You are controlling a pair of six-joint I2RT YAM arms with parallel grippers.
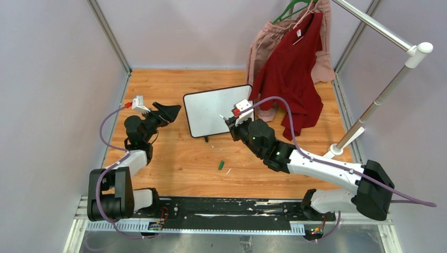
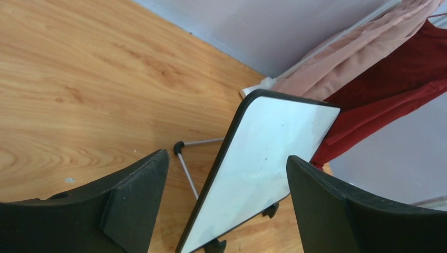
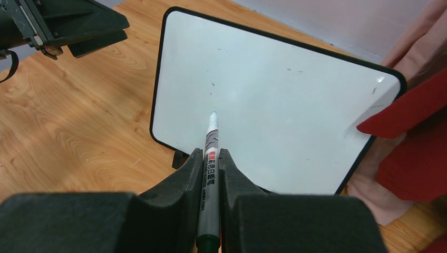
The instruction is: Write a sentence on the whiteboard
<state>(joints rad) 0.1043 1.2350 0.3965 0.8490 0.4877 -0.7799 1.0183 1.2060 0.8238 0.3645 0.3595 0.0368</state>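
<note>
Leftmost, found the left gripper (image 1: pixel 171 112) over the left part of the wooden table (image 1: pixel 174 158), jaws spread wide, grasping nothing, aimed toward the whiteboard (image 1: pixel 219 110). Confirmed the same from the left wrist view: left gripper (image 2: pixel 226 161) released, near the board's left edge but apart from it.

Next, located the whiteboard (image 2: pixel 269 153) at mid-table, in the far half, between the two grippers. Noted it propped at a tilt on small black feet, with a thin grey leg (image 2: pixel 192 158) reaching out behind. Recorded only a few faint dark specks on the white face (image 3: pixel 274 105).

Nearer the arm bases, noted a small green cap (image 1: pixel 222 165) lying flat on the wood, well apart from the board.

Further right, found the right gripper (image 1: pixel 232 122) at the board's lower right corner. Verified from the right wrist view: right gripper (image 3: pixel 211 153) clenched on a marker (image 3: pixel 212 139), barrel pinched between both jaws, tip pointed at the lower left area of the board face. Could not tell whether the tip touched the surface.

Rightmost, logged a red garment (image 1: pixel 290 79) hanging against the board's right edge, a pink garment (image 1: pixel 263 42) behind it, and a metal rack pole (image 1: pixel 379 100) at the table's right side.
</note>
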